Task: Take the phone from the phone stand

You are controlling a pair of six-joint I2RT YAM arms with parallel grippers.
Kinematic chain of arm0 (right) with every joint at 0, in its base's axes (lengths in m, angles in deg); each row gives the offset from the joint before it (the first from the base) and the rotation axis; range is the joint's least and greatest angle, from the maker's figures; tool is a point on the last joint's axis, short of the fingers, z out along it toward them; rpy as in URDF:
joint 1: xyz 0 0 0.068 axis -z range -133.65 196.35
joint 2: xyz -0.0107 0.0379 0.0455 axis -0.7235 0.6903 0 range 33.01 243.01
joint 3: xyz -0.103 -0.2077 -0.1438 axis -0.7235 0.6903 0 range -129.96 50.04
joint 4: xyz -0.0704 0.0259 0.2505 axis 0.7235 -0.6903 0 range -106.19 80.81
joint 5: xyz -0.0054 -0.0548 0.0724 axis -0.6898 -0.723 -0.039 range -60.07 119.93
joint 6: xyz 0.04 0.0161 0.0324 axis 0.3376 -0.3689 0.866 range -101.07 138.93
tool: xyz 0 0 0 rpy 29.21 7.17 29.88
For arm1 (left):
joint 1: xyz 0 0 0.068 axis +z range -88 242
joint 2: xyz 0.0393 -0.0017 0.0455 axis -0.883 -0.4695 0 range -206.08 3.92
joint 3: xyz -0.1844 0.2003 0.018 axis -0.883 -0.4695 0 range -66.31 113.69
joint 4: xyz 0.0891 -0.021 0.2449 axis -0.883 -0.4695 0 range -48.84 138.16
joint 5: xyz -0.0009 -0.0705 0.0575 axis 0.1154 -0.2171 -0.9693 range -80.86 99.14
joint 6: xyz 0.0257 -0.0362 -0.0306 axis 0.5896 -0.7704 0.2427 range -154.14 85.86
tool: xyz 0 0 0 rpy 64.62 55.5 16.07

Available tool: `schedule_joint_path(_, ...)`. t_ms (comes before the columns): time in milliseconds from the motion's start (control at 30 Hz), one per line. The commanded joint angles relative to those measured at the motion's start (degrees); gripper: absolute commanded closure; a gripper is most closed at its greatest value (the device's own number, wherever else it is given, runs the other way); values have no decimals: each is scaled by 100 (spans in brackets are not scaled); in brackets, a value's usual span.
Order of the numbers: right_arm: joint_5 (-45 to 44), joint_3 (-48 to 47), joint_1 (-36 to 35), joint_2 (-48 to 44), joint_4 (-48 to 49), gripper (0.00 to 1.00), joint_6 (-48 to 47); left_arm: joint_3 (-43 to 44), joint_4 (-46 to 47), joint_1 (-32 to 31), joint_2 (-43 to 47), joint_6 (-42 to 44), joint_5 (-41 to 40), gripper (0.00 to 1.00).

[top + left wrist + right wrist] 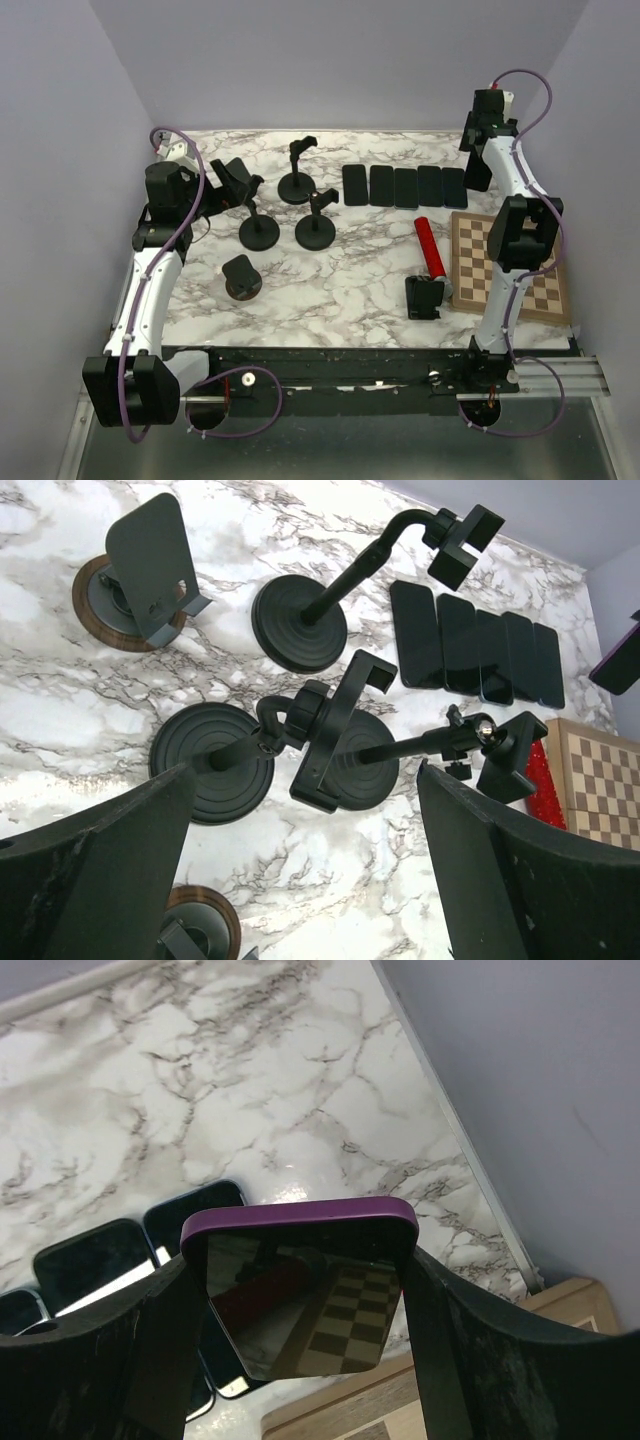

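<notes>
Marble table is holding everything. The left gripper is hanging wide open above the black stands on the left. The right gripper is squeezing the purple phone, far right, by its side edges; it is looking stiff, slippery and breakable.

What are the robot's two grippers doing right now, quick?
Left gripper: open, holding nothing.
Right gripper: shut on the purple-cased black phone.
</notes>
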Motion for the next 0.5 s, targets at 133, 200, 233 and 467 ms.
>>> schedule_joint_path(133,-1439,129,-34,388,430,99,-522,-37,37,22,55,-292,306,1)
schedule_joint_path(200,-1493,183,-10,433,500,99,-612,-37,69,24,-27,-346,405,2)
schedule_joint_path(233,-1507,170,21,470,510,99,-619,-37,80,26,-54,-347,436,2)
schedule_joint_path(467,-728,87,281,932,370,99,-558,-11,47,35,-57,-287,390,2)
